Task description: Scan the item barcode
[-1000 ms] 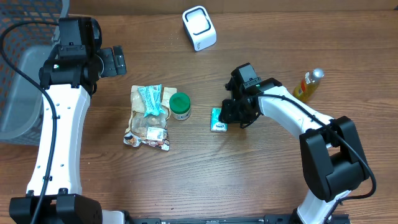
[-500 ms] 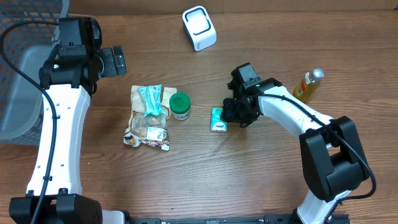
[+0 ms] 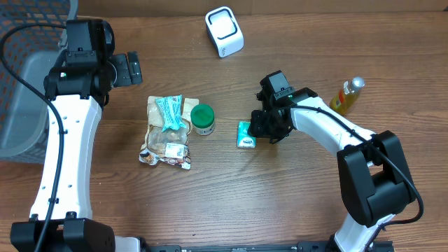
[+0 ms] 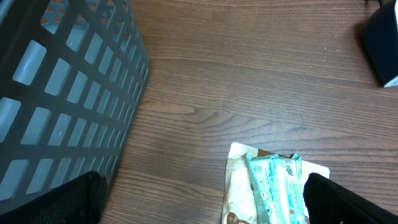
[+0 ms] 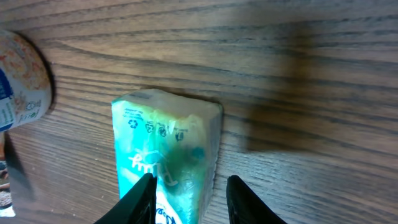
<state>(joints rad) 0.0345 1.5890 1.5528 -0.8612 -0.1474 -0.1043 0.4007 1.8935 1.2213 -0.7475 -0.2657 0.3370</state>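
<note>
A small teal tissue pack (image 3: 246, 134) lies on the wooden table near the middle. My right gripper (image 3: 263, 127) sits low against its right side. In the right wrist view the pack (image 5: 165, 155) fills the lower centre. My right gripper (image 5: 188, 190) stands partly open: one finger overlaps the pack's printed top face, the other is just off its right edge with a strip of wood showing between. The white barcode scanner (image 3: 224, 31) stands at the back. My left gripper (image 3: 130, 68) hangs wide open at the far left, with its fingers (image 4: 68, 202) holding nothing.
A pile of snack bags (image 3: 166, 133) and a green-lidded jar (image 3: 203, 119) lie left of the pack. A yellow bottle (image 3: 348, 94) stands at the right. A grey mesh basket (image 3: 21, 105) stands at the left edge, close to the left arm.
</note>
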